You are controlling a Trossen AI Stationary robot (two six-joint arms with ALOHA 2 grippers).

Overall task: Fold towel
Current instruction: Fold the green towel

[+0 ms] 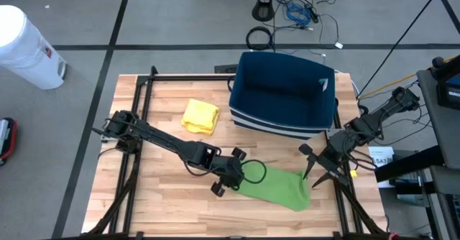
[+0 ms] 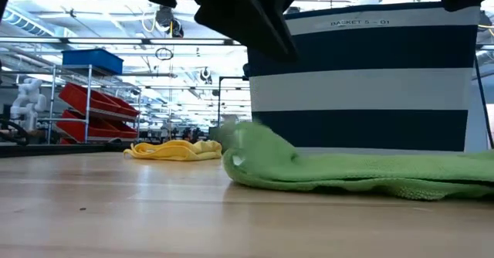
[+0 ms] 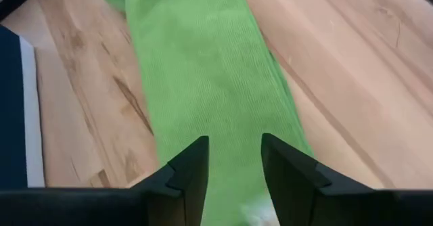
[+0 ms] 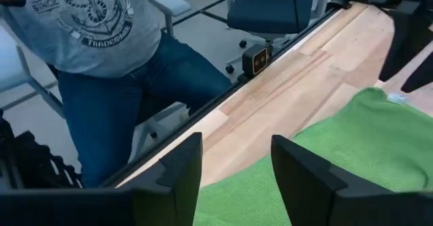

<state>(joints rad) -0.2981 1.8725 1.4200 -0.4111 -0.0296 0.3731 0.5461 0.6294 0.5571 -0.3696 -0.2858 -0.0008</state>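
A green towel [image 1: 277, 188] lies on the table near its front edge as a long narrow strip; its left end is bunched up [image 2: 255, 154]. My left gripper [image 1: 233, 181] hovers open above that left end, its fingers [image 3: 193, 168] standing over the cloth and clear of it, as the low view [image 2: 247, 15] shows. My right gripper [image 1: 316, 174] is open over the towel's right end [image 4: 352, 151], and its fingers [image 4: 179, 165] do not touch the cloth.
A navy and white striped basket [image 1: 284, 96] stands just behind the towel. A crumpled yellow cloth [image 1: 200, 116] lies to the basket's left. A person in jeans [image 4: 128, 77] sits past the table's edge in the right wrist view. Bare wood [image 1: 165, 197] lies at the front left.
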